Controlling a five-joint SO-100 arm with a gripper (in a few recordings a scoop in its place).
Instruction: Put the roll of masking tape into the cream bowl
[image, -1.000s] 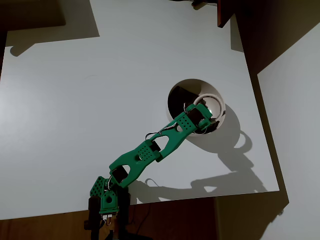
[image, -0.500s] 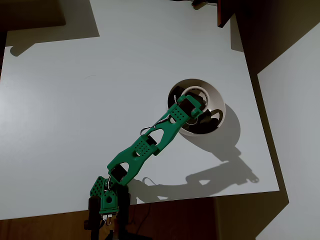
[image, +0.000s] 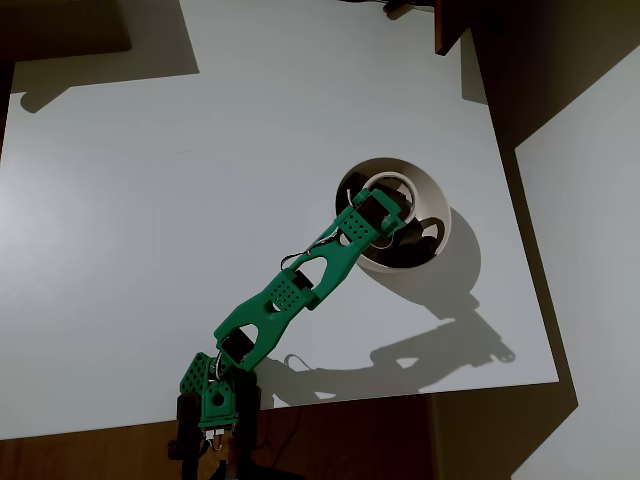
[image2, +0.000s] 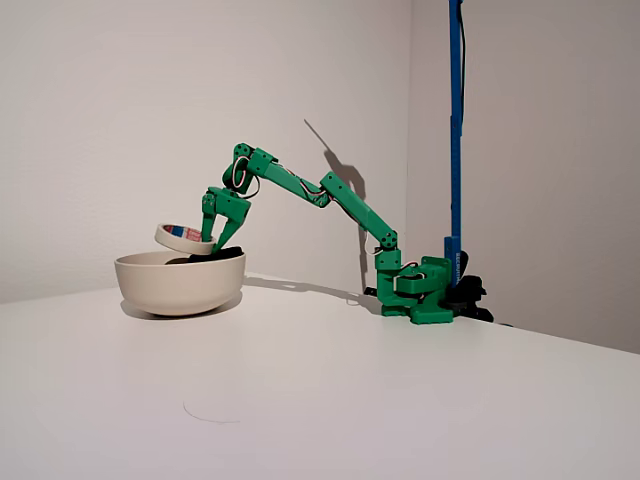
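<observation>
**Tape held over the bowl**

White table (image: 200, 200) under hard light, long shadows thrown right in the overhead view; a plain pale wall behind and a blue pole (image2: 455, 120) standing by the arm's base. The green arm (image: 290, 295) stretches across to the cream bowl (image2: 180, 283). The gripper (image2: 213, 243) has its jaws clamped on the roll of masking tape (image2: 182, 238), tilted, just above the rim, over the dark mass inside.
</observation>
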